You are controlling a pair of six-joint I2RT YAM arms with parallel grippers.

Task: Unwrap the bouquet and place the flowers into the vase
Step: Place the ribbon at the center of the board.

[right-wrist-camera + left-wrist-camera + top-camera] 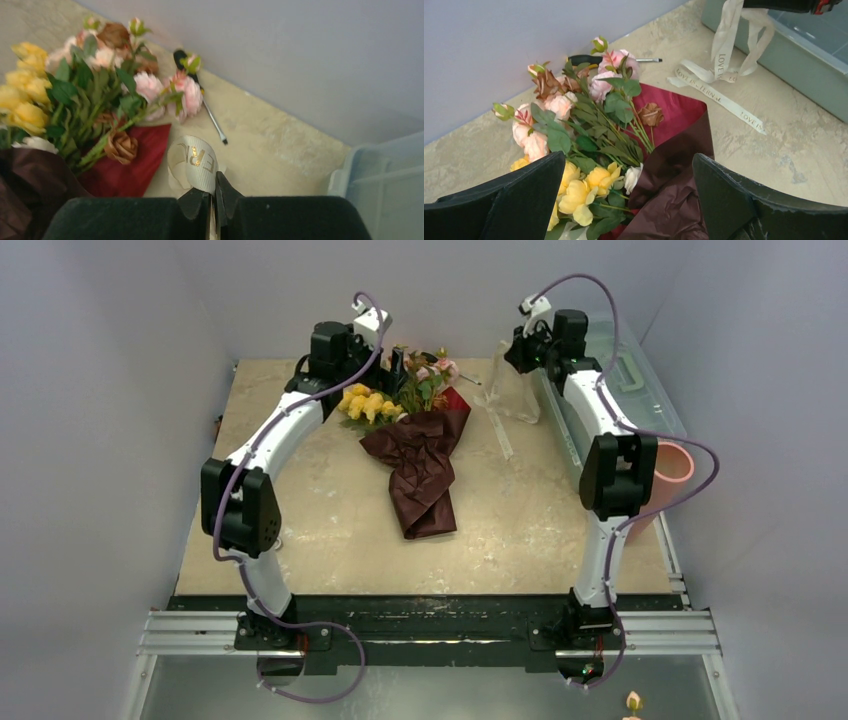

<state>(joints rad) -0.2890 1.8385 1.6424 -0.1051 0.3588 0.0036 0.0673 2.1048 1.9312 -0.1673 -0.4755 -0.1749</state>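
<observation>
screwdriver (583, 59) on the tan table (320, 530) by the back wall; clear box (652, 402) right.

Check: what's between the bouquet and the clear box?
The ribbon: part lies on the table, part hangs from the shut right tool. Clearest in the left wrist view, bouquet left, box right.

Plain grey-lilac walls (110, 360) on three sides; beige mottled tabletop (330, 510); aluminium rail (190, 632) along near edge

High rear view facing down over table (320, 530), two close wrist views sharing the flowers (599, 87)
</observation>
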